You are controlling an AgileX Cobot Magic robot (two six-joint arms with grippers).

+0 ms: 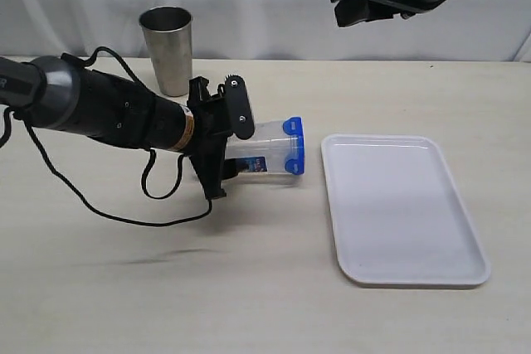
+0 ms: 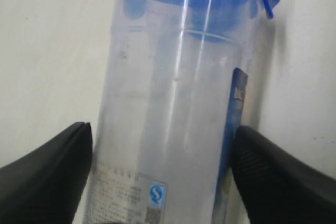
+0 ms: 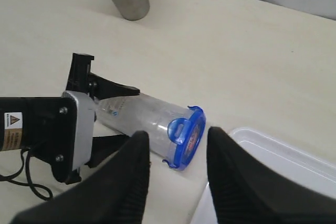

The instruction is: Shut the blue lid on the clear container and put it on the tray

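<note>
The clear container lies on its side on the table, just left of the white tray. The blue lid sits on its mouth, facing the tray. In the right wrist view one lid flap sticks outward. My left gripper is shut on the container's body, one black finger on each side of the container near its printed label. My right gripper hangs high above the tray's far edge. It is open with nothing between its fingers.
A grey steel cup stands upright at the back left, behind my left arm. A black cable hangs in a loop below that arm. The tray holds nothing.
</note>
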